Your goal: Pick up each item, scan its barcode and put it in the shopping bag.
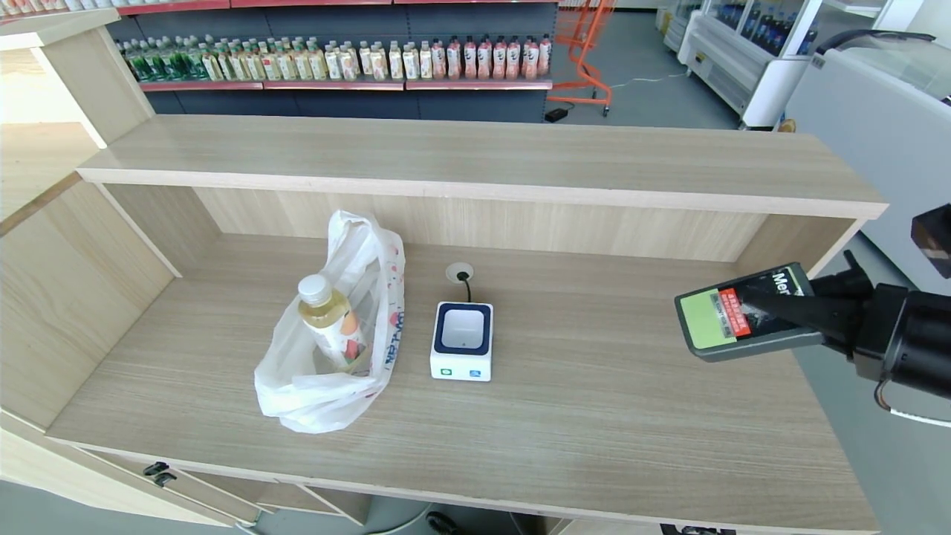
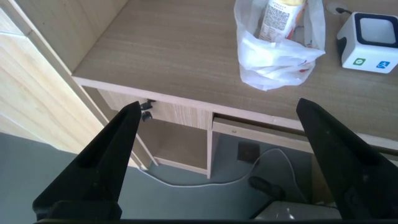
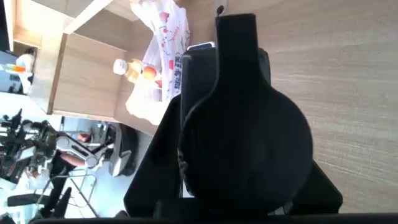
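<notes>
The right tool (image 1: 752, 310) is clamped on a flat dark box (image 1: 706, 324) with a green and red label, holding it in the air over the right end of the desk (image 1: 594, 394), label side up. The box is well apart from the white scanner (image 1: 462, 338) at mid-desk. Just left of the scanner stands the white shopping bag (image 1: 297, 390) with a bottle (image 1: 330, 319) inside it. The left tool (image 2: 217, 168), fingers wide apart, hangs above the desk's front edge.

Bottle (image 1: 330, 323) in bag (image 1: 312, 401); scanner (image 1: 462, 340) right of bag; box (image 1: 706, 323) farther right.
</notes>
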